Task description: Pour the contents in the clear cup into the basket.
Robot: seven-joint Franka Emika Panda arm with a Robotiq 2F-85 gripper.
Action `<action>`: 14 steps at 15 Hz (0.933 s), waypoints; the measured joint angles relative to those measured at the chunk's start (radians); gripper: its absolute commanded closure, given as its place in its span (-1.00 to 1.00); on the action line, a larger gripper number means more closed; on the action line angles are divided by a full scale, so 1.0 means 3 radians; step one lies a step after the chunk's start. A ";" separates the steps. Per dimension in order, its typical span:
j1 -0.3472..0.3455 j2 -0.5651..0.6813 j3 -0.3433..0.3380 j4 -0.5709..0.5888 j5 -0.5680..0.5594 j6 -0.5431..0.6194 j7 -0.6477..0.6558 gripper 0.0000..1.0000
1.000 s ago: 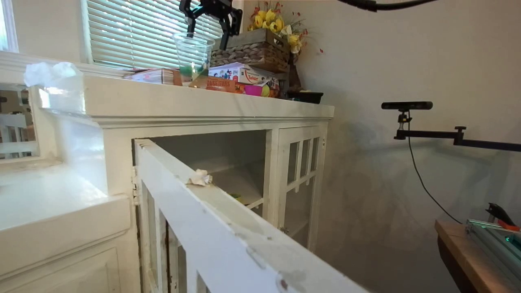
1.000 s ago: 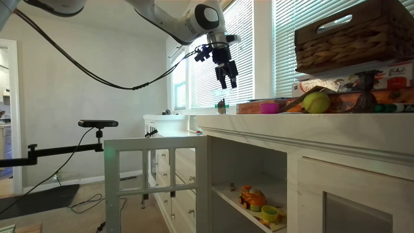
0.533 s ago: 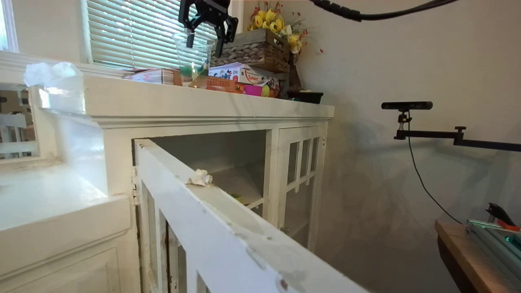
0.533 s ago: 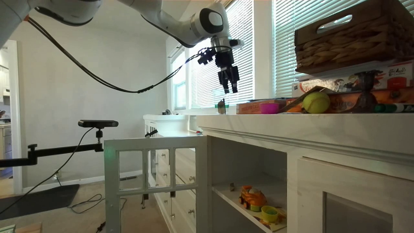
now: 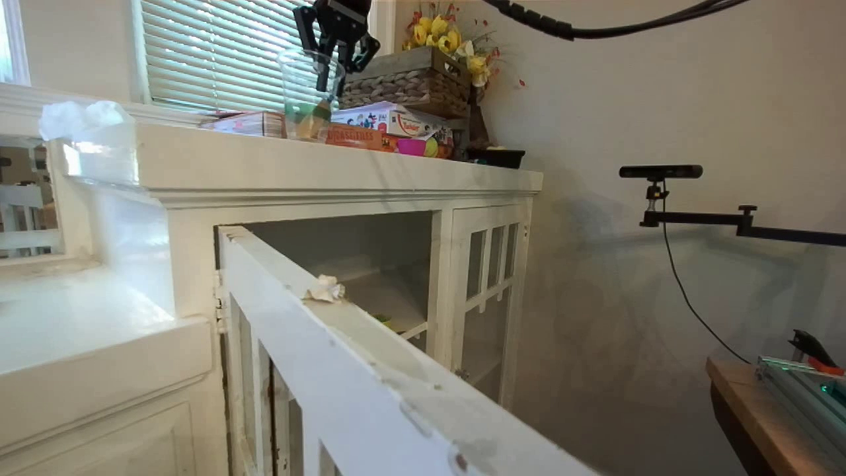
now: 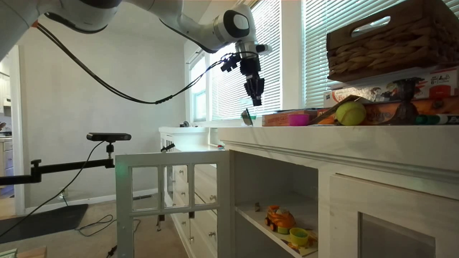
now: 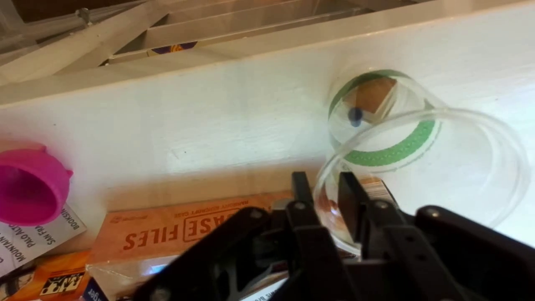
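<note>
Closing across the right rim of the clear cup (image 5: 307, 94), the gripper (image 7: 323, 179) has fingers narrowly apart, clamping unclear; lifting seems near.

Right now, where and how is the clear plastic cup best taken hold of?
Likely the rim of the clear plastic cup, on the CASE FILES box side, from above, with one finger inside and one outside. The mouth opens upward and the wall looks thin; the sides narrow toward the base, so a body grip might slip. The gripper appears to straddle that edge.
</note>
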 measured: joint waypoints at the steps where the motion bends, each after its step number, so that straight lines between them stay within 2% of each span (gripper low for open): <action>1: 0.0000 0.0004 0.0000 0.0013 0.0000 -0.0006 0.0016 1.00; 14: 0.0028 -0.0130 0.0007 0.0141 -0.0018 -0.0099 0.0317 0.97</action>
